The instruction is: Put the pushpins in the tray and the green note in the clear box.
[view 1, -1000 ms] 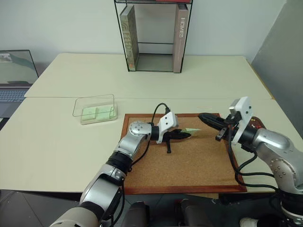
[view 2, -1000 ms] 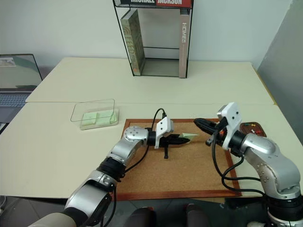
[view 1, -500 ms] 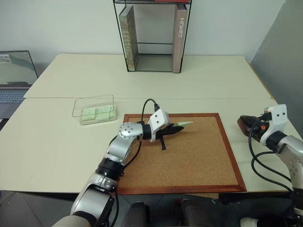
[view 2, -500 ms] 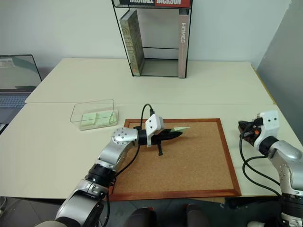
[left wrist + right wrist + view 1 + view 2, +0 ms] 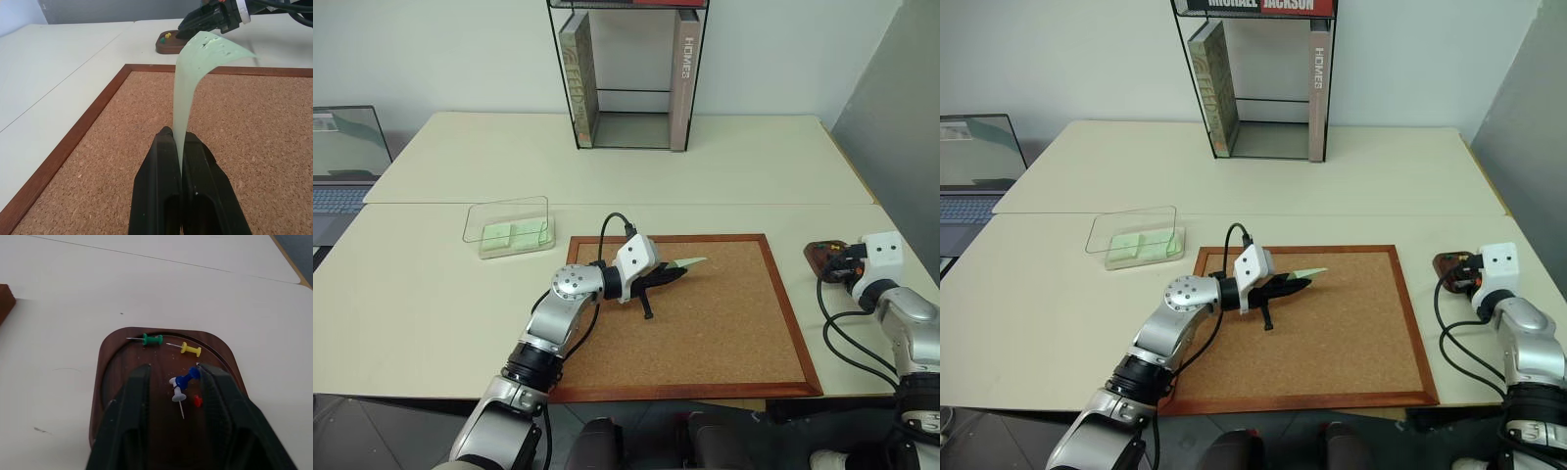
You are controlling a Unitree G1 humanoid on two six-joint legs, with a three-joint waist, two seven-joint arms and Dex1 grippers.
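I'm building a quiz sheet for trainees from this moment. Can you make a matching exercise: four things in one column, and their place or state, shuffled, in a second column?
Things:
1. green note
2. yellow pushpin
3. clear box
4. right gripper

Places or states:
A. lying in the tray
B. on the table left of the corkboard
C. pinched in the shut left gripper
D. open over the tray, fingers either side of a blue pushpin

Pairs: 1-C, 2-A, 3-B, 4-D
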